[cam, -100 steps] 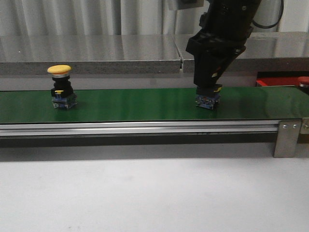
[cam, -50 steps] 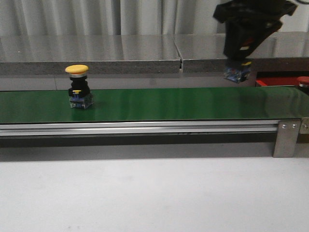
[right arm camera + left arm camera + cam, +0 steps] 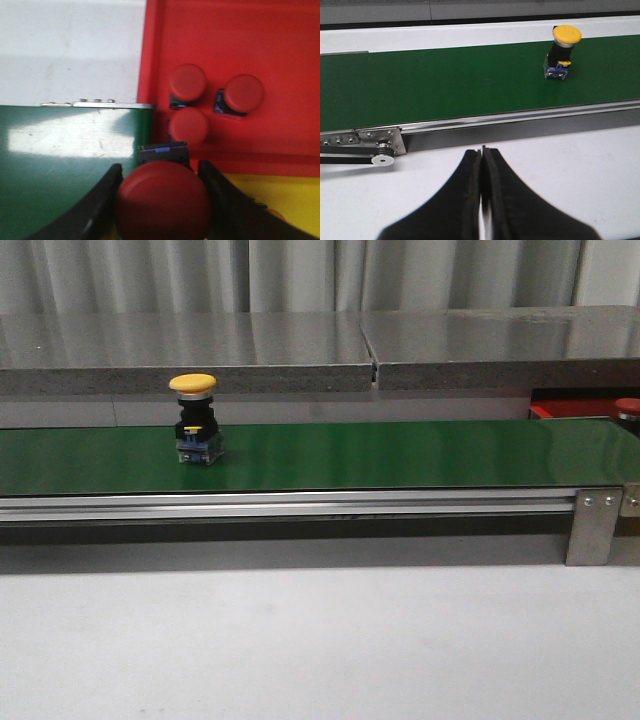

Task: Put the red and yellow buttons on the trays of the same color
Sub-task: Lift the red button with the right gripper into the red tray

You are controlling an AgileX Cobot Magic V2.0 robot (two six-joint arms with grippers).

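Three red buttons point(image 3: 187, 82) already sit on the red tray point(image 3: 280, 40), a fourth red button point(image 3: 162, 202) is clenched in the right tool point(image 3: 160, 200) beside that tray, left tool point(image 3: 482, 200) clamped empty, yellow button point(image 3: 193, 418) still unsorted on the green belt point(image 3: 400, 455).

A long green belt point(image 3: 380, 455) ran across the middle of the front view, carried on a metal rail point(image 3: 290, 505) above a pale table point(image 3: 320, 640). One yellow button point(image 3: 195, 418) stood upright on the belt, left of centre. At the right edge lay a red tray point(image 3: 240, 45) holding three red buttons point(image 3: 188, 82) close together, with a yellow tray point(image 3: 285, 200) beside it.
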